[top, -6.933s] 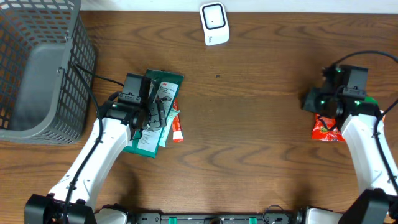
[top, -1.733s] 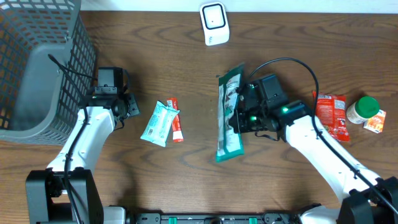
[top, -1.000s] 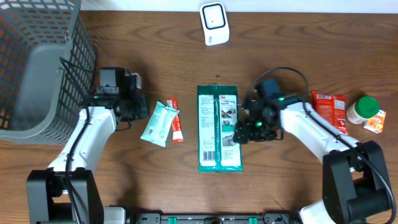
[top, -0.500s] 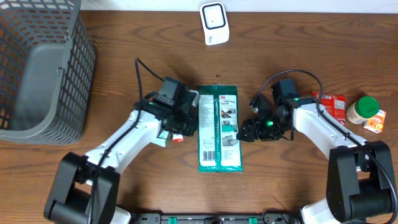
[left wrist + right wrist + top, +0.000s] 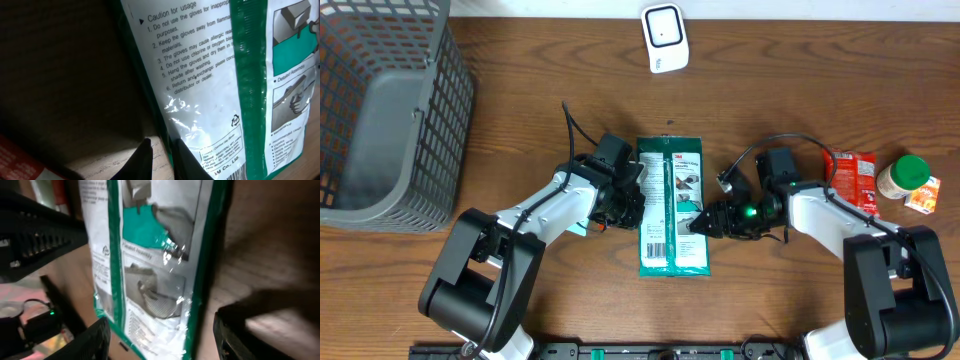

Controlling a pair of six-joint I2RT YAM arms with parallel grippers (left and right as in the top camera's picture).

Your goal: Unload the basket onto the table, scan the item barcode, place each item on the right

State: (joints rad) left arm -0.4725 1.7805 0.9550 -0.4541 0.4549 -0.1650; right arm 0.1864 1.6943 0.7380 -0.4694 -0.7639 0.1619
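Text and pictures faced up on the glove package, which lay flat near the middle of the table, its length running from the far edge toward the near edge. We found the left gripper at the package's left side, its fingers almost pressed together low at the edge of the wrapper, its green border visible between them. The right gripper sat at the package's right side with its fingers spread wide and the green border of the wrapper between them; we could not tell whether they touched it. A white barcode scanner stood at the far edge, well apart from the package. A grey mesh basket filled the far left corner. Near the right edge lay a red packet, a green-capped bottle and a small orange box.
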